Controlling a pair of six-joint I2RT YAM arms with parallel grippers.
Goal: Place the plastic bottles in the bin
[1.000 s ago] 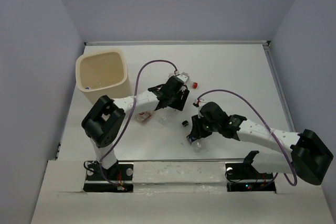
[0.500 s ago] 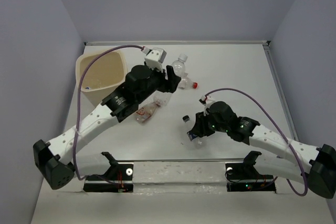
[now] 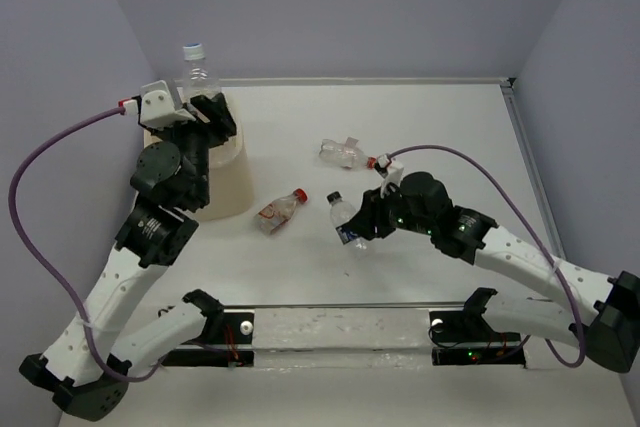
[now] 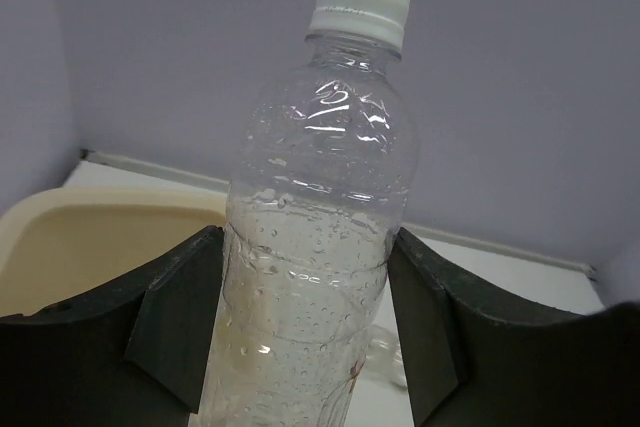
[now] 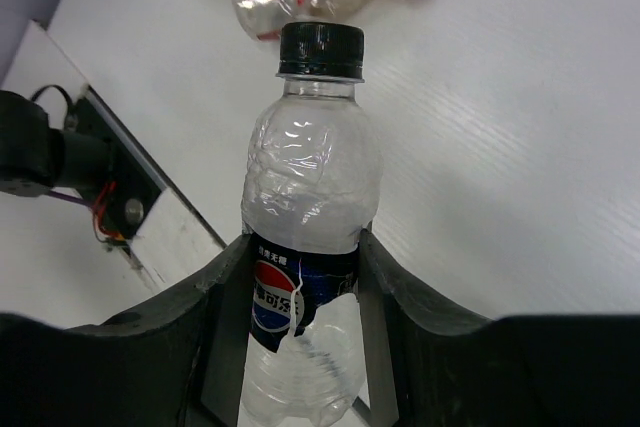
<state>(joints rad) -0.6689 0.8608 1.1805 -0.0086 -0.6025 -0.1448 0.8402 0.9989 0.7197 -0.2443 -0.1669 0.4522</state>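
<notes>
My left gripper [image 3: 196, 105] is shut on a clear plastic bottle [image 3: 193, 69] with a pale cap and holds it upright above the cream bin [image 3: 233, 190]. The left wrist view shows that bottle [image 4: 318, 207] pressed between both fingers, with the bin's rim [image 4: 70, 217] low on the left. My right gripper [image 3: 362, 226] is shut on a blue-labelled bottle [image 3: 344, 220] with a black cap, held off the table near the middle. In the right wrist view the fingers clamp its label [image 5: 290, 292]. Two red-capped bottles lie on the table, one [image 3: 282, 210] beside the bin and one [image 3: 345, 153] farther back.
The left arm's links cover most of the bin's opening from above. A metal rail [image 3: 340, 325] with the arm bases runs along the near edge. Grey walls close the table on the left, back and right.
The left arm rose and swung left, carrying the clear bottle from the table's middle to above the bin. The right gripper lifted the black-capped bottle and shifted it slightly left.
</notes>
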